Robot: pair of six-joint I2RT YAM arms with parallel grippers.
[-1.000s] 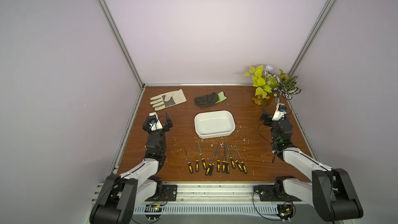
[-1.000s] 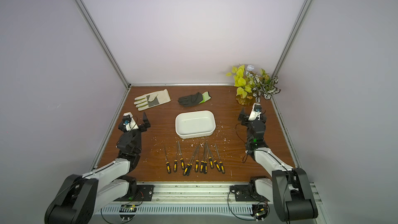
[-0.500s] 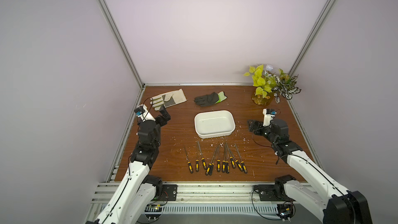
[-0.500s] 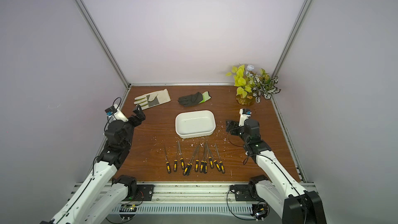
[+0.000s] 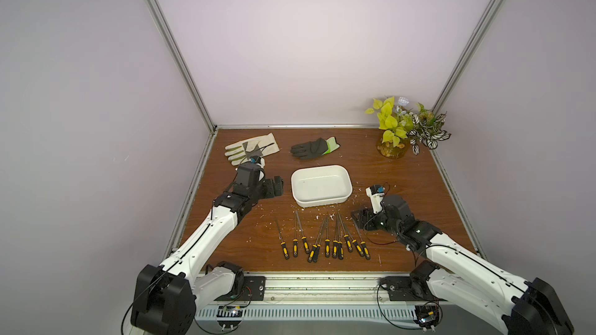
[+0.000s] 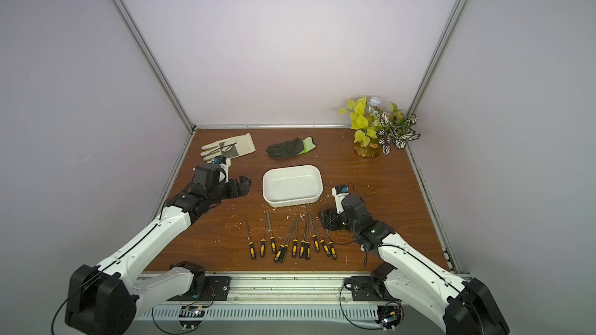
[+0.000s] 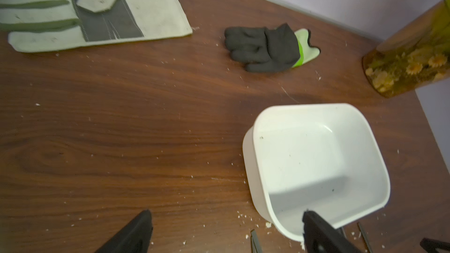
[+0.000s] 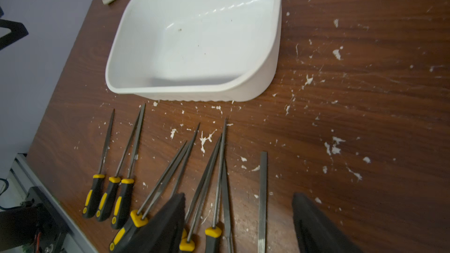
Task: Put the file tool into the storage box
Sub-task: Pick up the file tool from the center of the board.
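The storage box [image 5: 321, 185] [image 6: 292, 185] is a white tub, empty, in the middle of the brown table; both wrist views show it too [image 7: 316, 161] [image 8: 194, 37]. Several file tools [image 5: 322, 240] [image 6: 292, 240] [image 8: 136, 147] with black and yellow handles lie in a row in front of it. My right gripper [image 5: 358, 218] [image 6: 325, 217] [image 8: 238, 198] is open low over the right end of that row. A flat file [image 8: 263, 191] and other blades lie between its fingers, none gripped. My left gripper [image 5: 276, 185] [image 6: 242, 185] [image 7: 225, 217] is open beside the box's left end, holding nothing.
A pale leather glove [image 5: 251, 149] and a black glove with a green cuff [image 5: 314, 149] lie at the back of the table. A potted plant [image 5: 403, 130] stands in the back right corner. White crumbs [image 8: 336, 147] litter the wood. Walls close in three sides.
Both arms have unfolded from upright poses at the table's sides. The left gripper swung toward the box's left end. The right gripper dropped to the files, its jaws somewhat narrower.
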